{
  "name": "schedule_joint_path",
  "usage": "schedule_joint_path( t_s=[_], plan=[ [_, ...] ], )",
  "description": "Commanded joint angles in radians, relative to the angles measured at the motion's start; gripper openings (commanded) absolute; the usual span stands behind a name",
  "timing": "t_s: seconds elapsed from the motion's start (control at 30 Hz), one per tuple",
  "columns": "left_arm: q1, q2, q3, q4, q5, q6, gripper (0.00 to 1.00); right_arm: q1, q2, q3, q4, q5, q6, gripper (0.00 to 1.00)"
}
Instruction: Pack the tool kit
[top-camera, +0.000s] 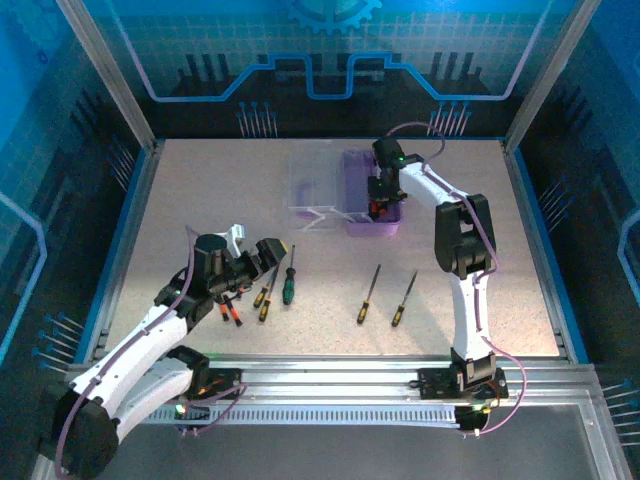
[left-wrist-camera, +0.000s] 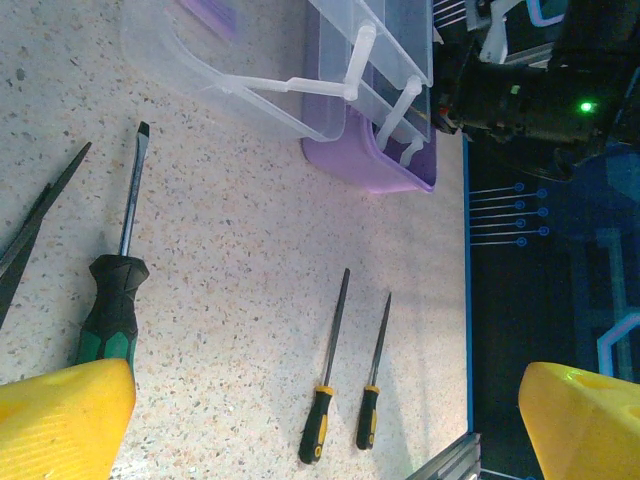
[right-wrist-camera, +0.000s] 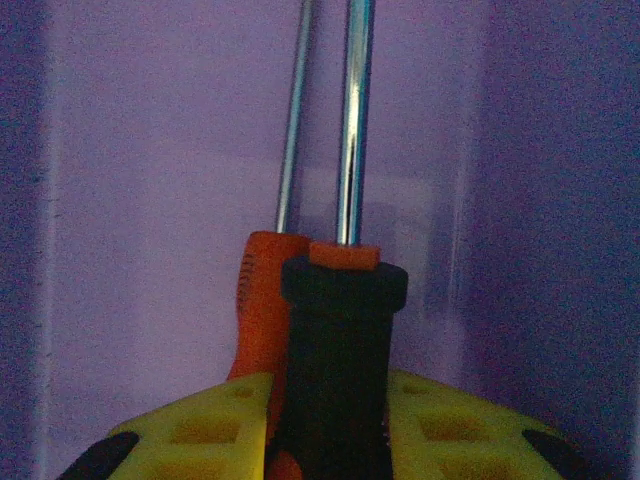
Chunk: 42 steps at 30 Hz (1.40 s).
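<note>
The left arm leans from its base at the near left corner out over the speckled table (top-camera: 520, 250). Its wrist is raised and the left gripper (top-camera: 268, 252) points toward the far right. In its wrist view the yellow fingers (left-wrist-camera: 60, 420) stand wide apart with nothing between them. The green-handled screwdriver (left-wrist-camera: 110, 300) lies on the table just ahead of the left finger, shaft pointing away. Beside it in the top view lie two yellow-and-black screwdrivers (top-camera: 265, 295) and an orange pair (top-camera: 232, 312), all near the left gripper's underside. Two more yellow-and-black drivers (top-camera: 385, 297) lie side by side mid-table, well apart from both grippers.

The right arm rises from its base at the near edge, folds at a high elbow and reaches toward the far edge. Its wrist is bent straight down, so the right gripper (top-camera: 377, 205) is inside the purple case (top-camera: 355, 222). The case sits toward the far edge, a little right of centre, and its clear lid (top-camera: 315, 185) lies open to its left. In the right wrist view the yellow pads (right-wrist-camera: 440, 430) are clamped on the black handle of an orange-capped screwdriver (right-wrist-camera: 340, 330). Its steel shaft runs along the purple floor. A second orange-handled screwdriver (right-wrist-camera: 262, 300) lies right alongside it in the case, parallel.
</note>
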Motion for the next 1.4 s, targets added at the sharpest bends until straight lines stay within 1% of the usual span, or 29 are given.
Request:
schedule_joint_path(
  t_s=[0.0, 0.1, 0.17, 0.27, 0.4, 0.53, 0.73, 0.8, 0.93, 1.0, 1.07, 1.2, 1.3, 1.37],
  plan=[
    [-0.008, 0.011, 0.038, 0.028, 0.011, -0.001, 0.99, 0.002, 0.031, 0.034, -0.028, 0.039, 0.01, 0.23],
    [-0.008, 0.024, 0.058, 0.023, 0.016, 0.004, 0.99, 0.0, 0.035, 0.029, -0.028, 0.035, 0.02, 0.23],
    [-0.008, 0.027, 0.06, 0.024, 0.017, 0.004, 1.0, 0.0, 0.034, 0.024, -0.023, 0.029, 0.022, 0.27],
    [-0.008, 0.027, 0.06, 0.023, 0.017, 0.003, 0.99, -0.004, 0.04, 0.041, -0.041, 0.013, 0.022, 0.29],
    [-0.01, 0.016, 0.052, 0.015, 0.014, -0.001, 0.99, -0.02, 0.043, 0.037, -0.033, -0.059, 0.034, 0.3],
    [-0.011, 0.004, 0.047, 0.007, 0.021, -0.002, 0.99, -0.03, 0.047, 0.033, -0.035, -0.085, 0.043, 0.31],
    [-0.011, -0.013, 0.054, -0.011, 0.025, -0.002, 0.99, -0.033, 0.028, 0.037, -0.044, -0.107, 0.054, 0.39],
    [-0.01, -0.023, 0.062, -0.021, 0.026, 0.002, 0.99, -0.035, 0.013, 0.046, -0.054, -0.107, 0.056, 0.45],
    [-0.011, -0.043, 0.075, -0.041, 0.022, 0.006, 0.99, -0.036, -0.034, 0.06, -0.069, -0.113, 0.058, 0.47],
    [-0.01, -0.053, 0.085, -0.05, 0.023, 0.005, 0.99, -0.034, -0.068, 0.063, -0.077, -0.114, 0.053, 0.51],
    [-0.011, -0.063, 0.095, -0.065, 0.02, 0.007, 0.99, -0.029, -0.109, 0.058, -0.08, -0.097, 0.054, 0.53],
    [-0.01, -0.089, 0.115, -0.115, 0.001, 0.013, 0.99, -0.027, -0.207, 0.03, -0.078, -0.058, 0.07, 0.53],
    [-0.011, -0.112, 0.121, -0.164, -0.036, 0.009, 0.99, -0.027, -0.275, -0.015, -0.044, -0.066, 0.081, 0.51],
    [-0.01, -0.124, 0.114, -0.17, -0.043, 0.005, 0.99, -0.027, -0.285, -0.032, -0.034, -0.068, 0.082, 0.49]
  ],
)
